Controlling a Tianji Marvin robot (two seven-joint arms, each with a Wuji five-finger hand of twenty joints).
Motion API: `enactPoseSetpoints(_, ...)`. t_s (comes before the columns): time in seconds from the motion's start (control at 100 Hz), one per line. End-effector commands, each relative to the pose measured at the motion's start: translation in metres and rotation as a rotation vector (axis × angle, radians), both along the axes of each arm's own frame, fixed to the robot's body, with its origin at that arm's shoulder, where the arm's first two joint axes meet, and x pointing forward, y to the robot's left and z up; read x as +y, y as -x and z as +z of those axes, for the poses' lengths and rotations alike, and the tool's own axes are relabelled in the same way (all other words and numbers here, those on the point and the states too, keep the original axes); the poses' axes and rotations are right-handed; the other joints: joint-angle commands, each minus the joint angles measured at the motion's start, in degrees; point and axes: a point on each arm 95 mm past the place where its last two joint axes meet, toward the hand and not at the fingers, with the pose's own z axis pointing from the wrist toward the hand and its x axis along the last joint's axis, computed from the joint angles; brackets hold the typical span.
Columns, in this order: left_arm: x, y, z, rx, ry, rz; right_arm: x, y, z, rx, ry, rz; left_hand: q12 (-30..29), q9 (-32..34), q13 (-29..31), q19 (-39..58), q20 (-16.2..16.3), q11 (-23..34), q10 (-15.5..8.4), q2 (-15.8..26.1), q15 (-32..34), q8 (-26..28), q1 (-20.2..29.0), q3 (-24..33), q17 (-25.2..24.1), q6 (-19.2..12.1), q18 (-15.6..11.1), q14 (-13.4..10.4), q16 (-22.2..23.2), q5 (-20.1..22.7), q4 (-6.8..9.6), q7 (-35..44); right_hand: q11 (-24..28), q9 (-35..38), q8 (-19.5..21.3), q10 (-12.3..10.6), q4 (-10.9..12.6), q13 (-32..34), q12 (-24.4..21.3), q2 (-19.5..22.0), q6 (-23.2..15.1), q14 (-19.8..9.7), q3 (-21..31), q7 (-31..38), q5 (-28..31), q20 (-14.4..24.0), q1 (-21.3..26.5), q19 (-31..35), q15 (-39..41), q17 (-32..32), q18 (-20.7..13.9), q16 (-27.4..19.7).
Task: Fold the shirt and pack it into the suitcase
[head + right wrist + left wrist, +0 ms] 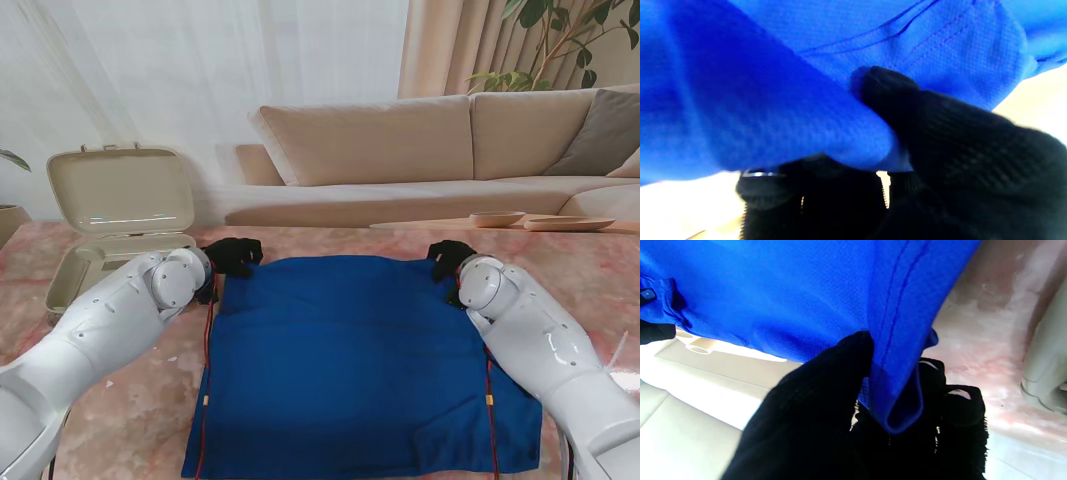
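A blue shirt (350, 360) lies spread over the pink marble table, reaching the edge nearest me. My left hand (234, 256), in a black glove, is shut on its far left corner. In the left wrist view the blue shirt hem (900, 340) is pinched between thumb and fingers (826, 386). My right hand (449, 257) is shut on the far right corner. The right wrist view shows the blue shirt fabric (773, 116) folded over the gloved fingers (940, 133). An open beige suitcase (115, 215) stands at the far left of the table.
A beige sofa (450, 150) runs behind the table. Wooden bowls (497, 218) sit on a low surface beyond the far right edge. Bare marble table (130, 410) shows to the left of the shirt and at the far right.
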Motion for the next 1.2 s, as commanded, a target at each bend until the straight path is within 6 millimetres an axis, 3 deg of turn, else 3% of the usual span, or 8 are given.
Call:
enactPoseSetpoints(0.0, 0.001, -0.005, 0.007, -0.015, 0.008, 0.022, 0.007, -0.008, 0.011, -0.012, -0.013, 0.005, 1.51, 0.43, 2.54, 5.06, 1.42, 2.80, -0.42, -0.77, 2.64, 1.45, 1.79, 3.39, 0.81, -1.58, -0.97, 1.03, 0.67, 0.83, 1.93, 2.45, 2.69, 0.99, 1.39, 1.73, 2.90, 3.70, 0.79, -1.59, -1.21, -0.38, 3.72, 3.34, 1.86, 1.22, 3.82, 6.86, 1.44, 2.01, -3.27, 1.53)
enactPoseSetpoints(0.23, 0.003, -0.008, 0.022, -0.073, 0.046, 0.079, 0.010, -0.014, 0.026, -0.079, -0.020, -0.018, 2.23, 0.04, 2.55, 5.19, 1.64, 2.91, -0.18, -0.43, 2.55, 1.47, 2.17, 3.13, 0.85, -1.52, -0.67, 1.03, 0.68, 0.61, 2.24, 2.69, 3.24, 0.85, 1.52, 2.19, 3.31, 4.45, 0.59, -2.63, -0.97, -0.61, 4.94, 3.55, 2.14, 2.23, 4.18, 6.01, 1.17, 3.14, -2.68, 1.50)
enactPoseSetpoints(0.48, 0.004, 0.004, 0.041, -0.124, 0.060, 0.074, 0.007, -0.006, 0.042, -0.134, -0.019, -0.018, 2.34, 0.08, 2.41, 4.89, 1.70, 2.75, -0.28, -0.44, 2.25, 1.40, 2.33, 2.60, 0.60, -1.69, -0.47, 1.12, 0.65, 0.66, 2.25, 2.72, 3.35, 0.47, 1.60, 2.09, 2.96, 3.50, 0.63, -2.49, -1.02, -0.07, 4.81, 3.60, 1.98, 3.73, 4.23, 5.27, 1.28, 1.88, -2.00, 2.08)
enactPoseSetpoints(0.58, 0.003, 0.014, 0.045, -0.127, 0.060, 0.057, 0.004, 0.001, 0.044, -0.133, -0.026, -0.007, 2.34, -0.14, 2.03, 4.30, 1.71, 2.32, -0.58, 0.03, 1.67, 1.23, 2.68, 1.75, 0.04, -2.10, -0.49, 1.04, 0.63, 0.57, 2.11, 2.46, 3.03, 0.83, 1.53, 2.28, 2.93, 3.65, 0.48, -3.04, -1.06, 0.42, 4.93, 3.33, 2.35, 7.50, 4.27, 4.19, 1.21, 1.65, -1.09, 3.05)
enactPoseSetpoints(1.19, 0.009, 0.082, 0.062, -0.179, 0.048, 0.029, -0.011, 0.063, 0.062, -0.213, -0.025, 0.062, 2.65, 0.13, 2.05, 4.05, 2.03, 1.76, -0.61, 0.03, 1.42, 1.21, 3.17, 0.75, -0.26, -2.06, -0.38, 1.00, 0.90, 0.53, 2.25, 2.35, 2.60, 1.85, 1.38, 2.55, 3.02, 4.44, 0.36, -3.79, -1.09, 0.65, 4.94, 2.88, 3.08, 8.50, 4.35, 5.35, 2.05, 2.38, -1.24, 3.67)
